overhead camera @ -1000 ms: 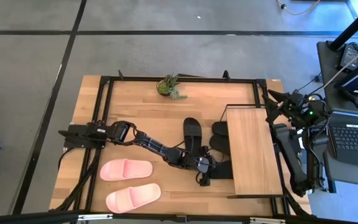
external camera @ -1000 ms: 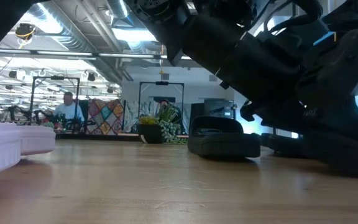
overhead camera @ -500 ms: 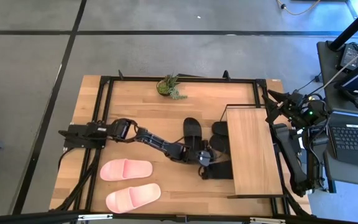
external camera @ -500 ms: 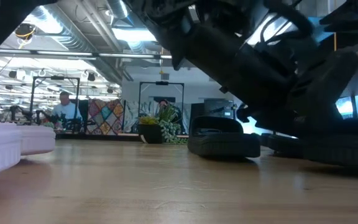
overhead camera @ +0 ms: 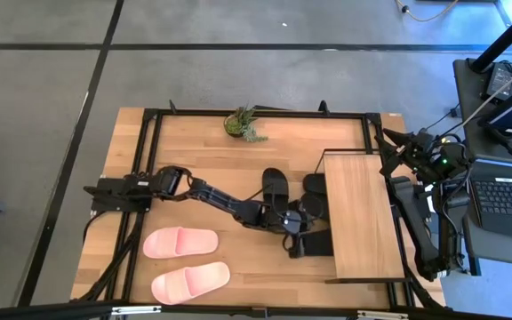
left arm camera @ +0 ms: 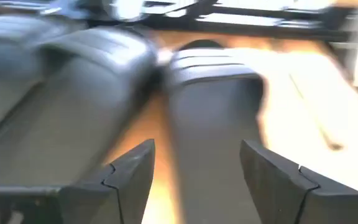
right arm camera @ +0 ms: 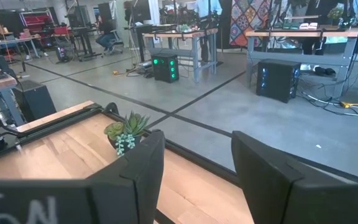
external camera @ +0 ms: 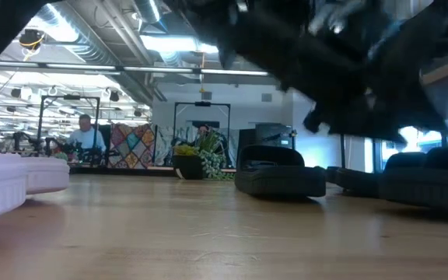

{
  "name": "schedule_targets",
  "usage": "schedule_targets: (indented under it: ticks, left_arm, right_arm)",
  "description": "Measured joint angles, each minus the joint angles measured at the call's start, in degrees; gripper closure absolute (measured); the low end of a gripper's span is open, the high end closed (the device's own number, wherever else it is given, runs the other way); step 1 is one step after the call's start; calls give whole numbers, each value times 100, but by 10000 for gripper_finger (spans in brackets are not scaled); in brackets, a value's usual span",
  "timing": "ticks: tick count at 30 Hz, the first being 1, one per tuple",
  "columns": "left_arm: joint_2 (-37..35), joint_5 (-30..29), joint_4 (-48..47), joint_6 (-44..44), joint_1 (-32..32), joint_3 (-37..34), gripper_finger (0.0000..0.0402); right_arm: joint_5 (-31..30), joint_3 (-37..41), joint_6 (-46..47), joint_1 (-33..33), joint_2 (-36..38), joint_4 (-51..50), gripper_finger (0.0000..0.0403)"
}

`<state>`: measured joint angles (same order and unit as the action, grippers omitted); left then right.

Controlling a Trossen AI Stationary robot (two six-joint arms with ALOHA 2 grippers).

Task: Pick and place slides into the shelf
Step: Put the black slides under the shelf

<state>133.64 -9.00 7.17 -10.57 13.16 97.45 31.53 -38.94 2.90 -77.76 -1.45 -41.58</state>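
Observation:
The shelf [overhead camera: 360,216] stands on the table's right part. Black slides lie at its left edge: one [overhead camera: 275,187] free on the table, the others [overhead camera: 315,185] [overhead camera: 316,243] partly under the top board. Two pink slides [overhead camera: 180,242] [overhead camera: 191,282] lie sole-down near the near-left corner. My left gripper [overhead camera: 296,228] hovers open over the black slides; in its wrist view [left arm camera: 196,149] one black slide [left arm camera: 213,106] lies ahead between the fingers, another [left arm camera: 61,68] beside it. My right gripper [overhead camera: 396,147] waits open beyond the shelf's far right corner [right arm camera: 194,140].
A small potted plant [overhead camera: 241,124] stands at the table's far edge, also in the low view [external camera: 197,155]. A dark frame [overhead camera: 149,160] runs round the tabletop. Bare wood lies between the pink slides and the shelf. A laptop [overhead camera: 505,196] sits off the table's right side.
My left gripper has moved toward the table's far edge and a little right, and has risen off the black slide at the shelf's near left. That slide now lies flat on the table by the shelf.

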Motion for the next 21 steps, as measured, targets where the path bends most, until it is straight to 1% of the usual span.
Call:
schedule_targets:
  ticks: [5,7,9,11,14,16,19,21]
  left_arm:
    - [-320,802,-415,20,176,-2,175]
    - [-354,1026,-453,18,262,7,175]
    - [-334,1112,-577,15,390,-7,175]
    - [-317,1062,-668,1,554,-11,175]
    - [-306,653,-937,-96,756,0,175]
    - [-275,494,-1013,-78,803,-11,175]
    - [-285,402,-1072,-59,831,-7,175]
    - [-287,400,-1305,-60,823,-7,175]
  right_arm:
    - [0,-1,0,1,0,-4,215]
    - [0,-2,-2,0,0,-7,215]
    - [0,0,-3,2,0,-7,215]
    - [0,-2,-4,2,0,-9,215]
    - [0,-2,-7,0,0,-9,215]
    - [0,0,-8,0,0,-9,215]
    - [0,-1,-9,1,0,-9,215]
    - [0,0,-9,2,0,-7,215]
